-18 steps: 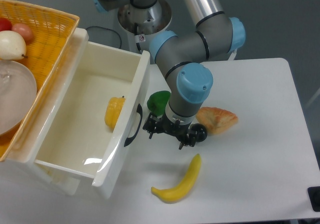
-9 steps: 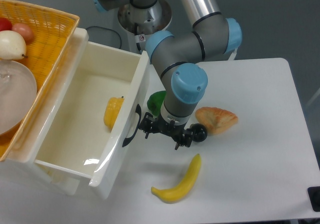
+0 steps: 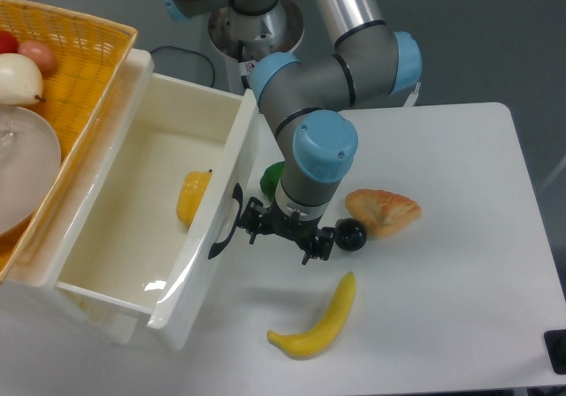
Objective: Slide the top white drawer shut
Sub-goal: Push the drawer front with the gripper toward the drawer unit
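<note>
The top white drawer [image 3: 133,237] stands pulled out at the left, a yellow fruit [image 3: 192,197] lying inside it. Its front panel [image 3: 196,277] carries a curved black handle [image 3: 225,224]. My gripper [image 3: 278,241] points down right beside that panel, its left finger [image 3: 253,230] against the handle area. Its fingers stand apart with nothing between them, so it is open. The arm's blue-capped wrist [image 3: 324,153] hangs above it.
On the table to the right lie a green pepper [image 3: 271,177], a black ball [image 3: 350,234], a bread piece [image 3: 383,210] and a banana [image 3: 317,321]. A yellow basket [image 3: 80,51] with a bowl [image 3: 22,166] and produce sits on top at far left.
The gripper has moved left against the drawer front, and the drawer has slid a little to the left, further into its housing.
</note>
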You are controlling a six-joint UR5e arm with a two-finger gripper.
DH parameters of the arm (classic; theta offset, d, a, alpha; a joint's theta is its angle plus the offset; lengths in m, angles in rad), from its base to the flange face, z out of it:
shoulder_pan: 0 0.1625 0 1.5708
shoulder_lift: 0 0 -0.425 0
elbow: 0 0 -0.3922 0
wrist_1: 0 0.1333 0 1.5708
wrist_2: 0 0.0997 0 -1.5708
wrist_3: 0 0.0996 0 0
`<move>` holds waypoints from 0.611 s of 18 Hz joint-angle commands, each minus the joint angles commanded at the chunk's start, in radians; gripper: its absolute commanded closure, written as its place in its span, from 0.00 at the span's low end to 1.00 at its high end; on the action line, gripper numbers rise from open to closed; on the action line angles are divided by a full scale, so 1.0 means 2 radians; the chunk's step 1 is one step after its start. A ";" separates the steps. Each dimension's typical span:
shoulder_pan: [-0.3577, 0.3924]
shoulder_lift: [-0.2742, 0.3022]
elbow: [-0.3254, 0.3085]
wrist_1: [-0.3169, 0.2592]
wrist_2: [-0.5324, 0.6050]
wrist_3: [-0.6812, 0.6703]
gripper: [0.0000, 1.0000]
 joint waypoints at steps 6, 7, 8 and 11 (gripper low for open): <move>0.003 -0.001 0.007 -0.001 0.000 0.002 0.00; 0.004 -0.002 0.007 -0.001 0.000 0.005 0.00; 0.004 -0.001 0.005 -0.001 0.000 0.005 0.00; 0.000 0.001 0.005 -0.002 0.001 0.001 0.00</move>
